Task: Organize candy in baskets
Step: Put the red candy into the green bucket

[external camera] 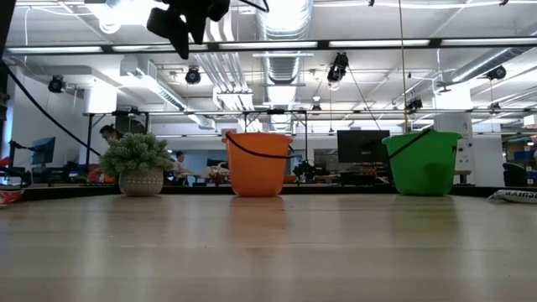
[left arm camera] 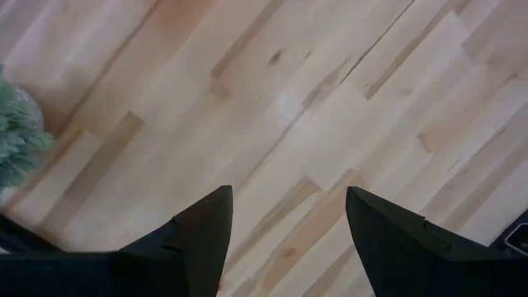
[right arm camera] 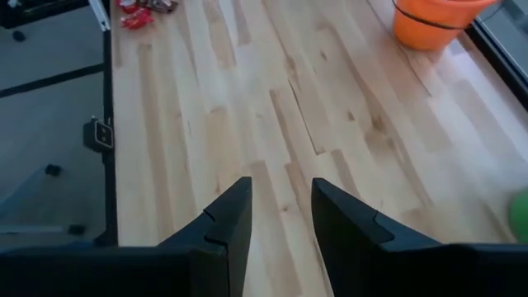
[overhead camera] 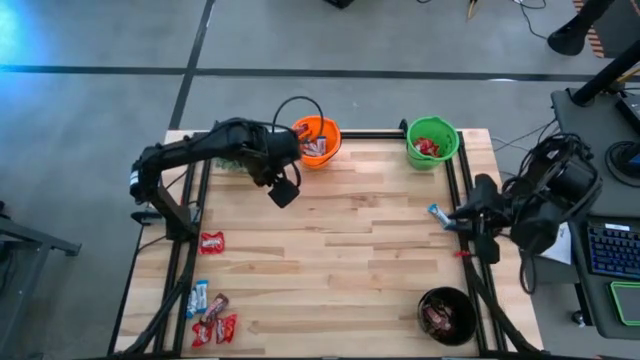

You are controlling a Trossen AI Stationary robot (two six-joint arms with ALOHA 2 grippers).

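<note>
The orange basket (overhead camera: 318, 128) at the far edge holds candy; the green basket (overhead camera: 445, 150) to its right holds red candy, and the black basket (overhead camera: 462, 300) at the near right holds dark candy. Loose candy lies at the near left: a red bar (overhead camera: 212, 241), a light blue one (overhead camera: 200, 297) and a small pile (overhead camera: 215, 326). Another light blue bar (overhead camera: 437, 212) lies flat at the right edge. My left gripper (left arm camera: 289, 194) hangs open above bare wood just in front of the orange basket. My right gripper (right arm camera: 280, 186) is open at the right edge, beside that blue bar, with nothing between its fingers.
A small fuzzy potted plant (external camera: 137, 164) stands left of the orange basket (external camera: 258, 164) at the far edge, partly under my left arm. A black frame (overhead camera: 455, 195) runs along the table's sides. Bare wood (overhead camera: 340, 250) fills the middle of the table.
</note>
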